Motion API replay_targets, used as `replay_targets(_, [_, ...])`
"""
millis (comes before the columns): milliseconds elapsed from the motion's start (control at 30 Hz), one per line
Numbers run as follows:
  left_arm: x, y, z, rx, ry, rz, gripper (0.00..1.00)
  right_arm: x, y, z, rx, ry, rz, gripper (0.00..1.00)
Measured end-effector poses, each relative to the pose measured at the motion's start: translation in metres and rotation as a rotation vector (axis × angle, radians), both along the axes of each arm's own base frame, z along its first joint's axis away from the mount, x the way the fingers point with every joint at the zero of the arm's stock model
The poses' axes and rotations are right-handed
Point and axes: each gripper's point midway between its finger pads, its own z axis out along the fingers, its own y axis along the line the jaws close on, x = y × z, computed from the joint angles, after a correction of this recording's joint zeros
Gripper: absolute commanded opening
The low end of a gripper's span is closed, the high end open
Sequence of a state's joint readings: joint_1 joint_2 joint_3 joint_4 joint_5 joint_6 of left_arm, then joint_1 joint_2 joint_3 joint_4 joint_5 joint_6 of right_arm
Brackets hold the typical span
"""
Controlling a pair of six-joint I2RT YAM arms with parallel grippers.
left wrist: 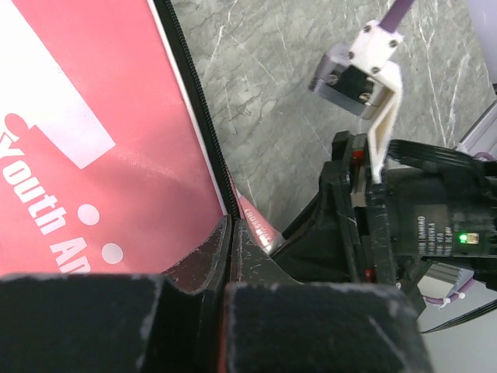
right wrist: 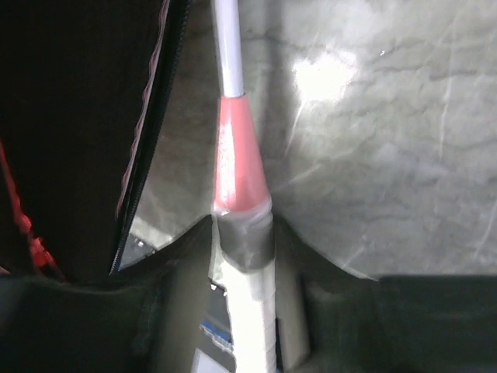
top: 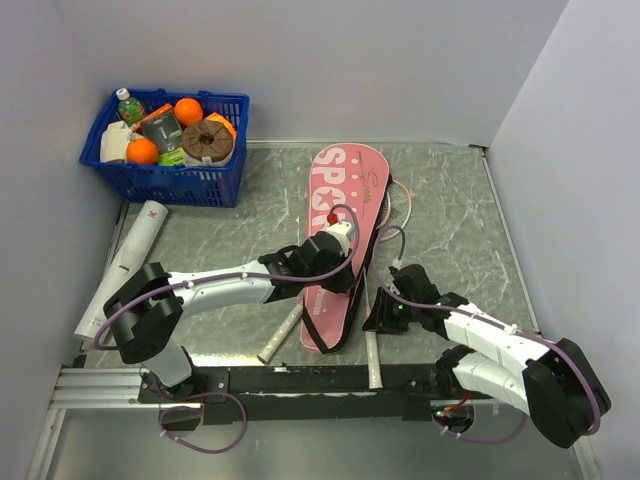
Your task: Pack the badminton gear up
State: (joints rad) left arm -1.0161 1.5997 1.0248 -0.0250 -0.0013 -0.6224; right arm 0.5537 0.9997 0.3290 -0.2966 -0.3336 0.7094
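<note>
Left claw pinches the bag by its zipper edge, apparently to hold the mouth open. Right claw, just beside it, straddles a racket handle, likely to feed it in; I cannot tell whether it grips. One bag, two rackets (second handle left of the left claw), one tube farther left. No shuttlecocks show.
</note>
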Motion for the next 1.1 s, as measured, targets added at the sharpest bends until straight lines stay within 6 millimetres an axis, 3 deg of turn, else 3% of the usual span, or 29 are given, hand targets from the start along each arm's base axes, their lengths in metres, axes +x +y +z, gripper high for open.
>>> replay_targets(33, [0.0, 0.0, 0.0, -0.001, 0.001, -0.002, 0.01, 0.001, 0.001, -0.001, 0.002, 0.0, 0.0, 0.1])
replay_targets(100, [0.0, 0.0, 0.0, -0.004, 0.001, -0.003, 0.01, 0.002, 0.004, -0.002, 0.013, 0.002, 0.002, 0.0])
replay_targets(333, [-0.004, 0.003, -0.01, 0.006, 0.011, -0.01, 0.01, 0.013, 0.009, 0.0, 0.005, 0.001, 0.005, 0.0])
replay_targets(767, [-0.029, 0.008, -0.015, 0.013, 0.028, -0.061, 0.01, 0.061, 0.029, 0.02, 0.008, -0.076, 0.041, 0.0])
replay_targets(967, [-0.03, 0.01, -0.015, 0.006, 0.022, -0.058, 0.01, 0.077, 0.034, 0.029, 0.043, -0.093, 0.041, 0.0])
replay_targets(1100, [-0.028, 0.013, -0.017, 0.01, 0.017, -0.047, 0.01, 0.081, 0.039, 0.033, 0.062, -0.092, 0.051, 0.28])
